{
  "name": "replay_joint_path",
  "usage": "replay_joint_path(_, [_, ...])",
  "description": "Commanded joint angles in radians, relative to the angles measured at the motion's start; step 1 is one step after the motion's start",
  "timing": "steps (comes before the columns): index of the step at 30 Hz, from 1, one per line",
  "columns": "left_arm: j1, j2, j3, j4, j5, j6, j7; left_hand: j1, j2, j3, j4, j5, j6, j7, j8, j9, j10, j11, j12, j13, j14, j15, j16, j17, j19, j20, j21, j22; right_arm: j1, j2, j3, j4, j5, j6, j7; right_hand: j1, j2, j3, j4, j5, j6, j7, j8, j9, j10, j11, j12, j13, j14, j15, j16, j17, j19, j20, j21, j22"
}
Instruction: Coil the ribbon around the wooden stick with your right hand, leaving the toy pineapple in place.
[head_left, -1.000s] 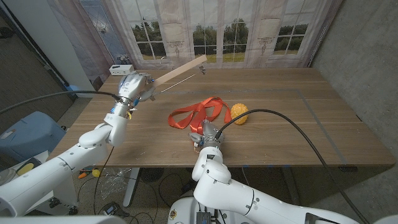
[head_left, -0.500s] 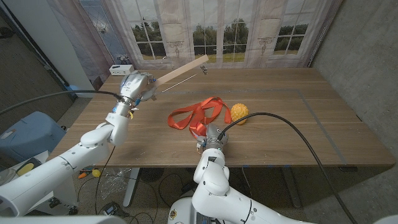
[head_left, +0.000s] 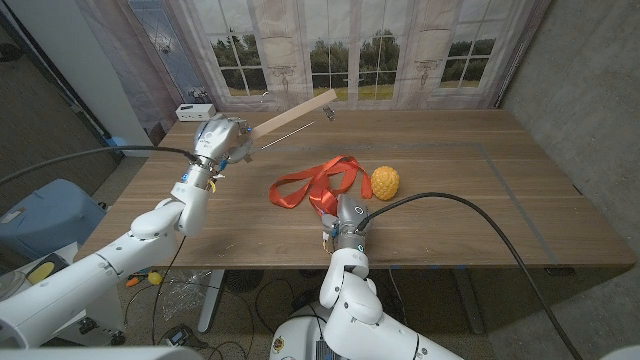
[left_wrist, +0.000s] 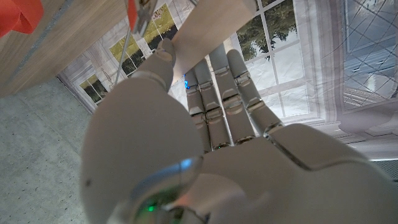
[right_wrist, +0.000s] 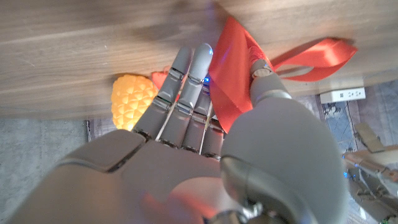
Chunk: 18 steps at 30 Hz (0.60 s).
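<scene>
Right hand (head_left: 343, 214) pinches the ribbon (head_left: 312, 183); toy pineapple (head_left: 385, 182) just beside; left hand (head_left: 222, 136) grips the wooden stick (head_left: 292, 111).

no text, label, brand, number or sign can be read in any view; the small white box (head_left: 195, 110) at the table's far left corner is too small to show any.

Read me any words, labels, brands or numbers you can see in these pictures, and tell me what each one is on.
No text can be read in any view.
The white box at the table's far left corner is too small to show any label.
The ribbon, wooden stick, toy pineapple, left hand and right hand carry no visible writing.
</scene>
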Motion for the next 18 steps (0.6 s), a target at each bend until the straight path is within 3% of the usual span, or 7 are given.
replay_joint_path(1, [0.025, 0.006, -0.012, -0.024, -0.001, 0.025, -0.007, 0.110, 0.126, 0.015, 0.002, 0.013, 0.067, -0.062, 0.005, 0.091, 0.069, -0.070, -0.005, 0.002, 0.186, -0.237, -0.002, 0.006, -0.004, -0.044, 0.006, 0.001, -0.119, -0.008, 0.134, 0.025, 0.135, 0.318, -0.327, 0.122, 0.096, 0.041, 0.020, -0.003, 0.235, 0.017, -0.003, 0.015, 0.181, -0.045, 0.032, 0.061, 0.020, -0.067, 0.025, 0.041, 0.010, 0.013, 0.026, 0.004])
replay_joint_path(2, [0.029, 0.007, -0.014, -0.027, -0.002, 0.029, -0.008, 0.110, 0.126, 0.015, 0.002, 0.013, 0.067, -0.062, 0.005, 0.091, 0.069, -0.070, -0.004, 0.004, 0.185, -0.236, -0.003, 0.006, -0.004, -0.044, 0.007, 0.001, -0.138, -0.012, 0.161, 0.019, 0.169, 0.379, -0.350, 0.125, 0.092, 0.043, 0.018, -0.003, 0.246, 0.022, -0.003, 0.015, 0.193, -0.041, 0.042, 0.070, 0.030, -0.066, 0.033, 0.053, 0.015, 0.018, 0.035, 0.004])
replay_joint_path(9, [0.040, 0.010, -0.020, -0.035, -0.005, 0.039, -0.012, 0.110, 0.126, 0.015, 0.002, 0.013, 0.068, -0.066, 0.005, 0.091, 0.070, -0.069, -0.007, 0.002, 0.187, -0.237, -0.009, 0.008, -0.006, -0.044, 0.009, 0.001, -0.168, -0.028, 0.216, 0.034, 0.244, 0.570, -0.434, 0.118, 0.084, 0.043, 0.021, -0.003, 0.260, 0.033, -0.009, 0.017, 0.204, -0.030, 0.062, 0.090, 0.037, -0.056, 0.045, 0.081, 0.015, 0.025, 0.051, 0.004])
replay_joint_path(18, [0.047, 0.003, -0.022, -0.034, -0.012, 0.041, -0.005, 0.110, 0.126, 0.016, 0.002, 0.013, 0.068, -0.063, 0.005, 0.091, 0.071, -0.072, -0.010, 0.002, 0.191, -0.236, -0.015, 0.013, -0.009, -0.043, 0.013, 0.001, -0.174, -0.053, 0.254, 0.010, 0.279, 0.662, -0.447, 0.124, 0.083, 0.051, 0.016, 0.000, 0.266, 0.043, -0.012, 0.022, 0.205, -0.024, 0.072, 0.105, 0.040, -0.056, 0.049, 0.098, 0.016, 0.026, 0.063, 0.004])
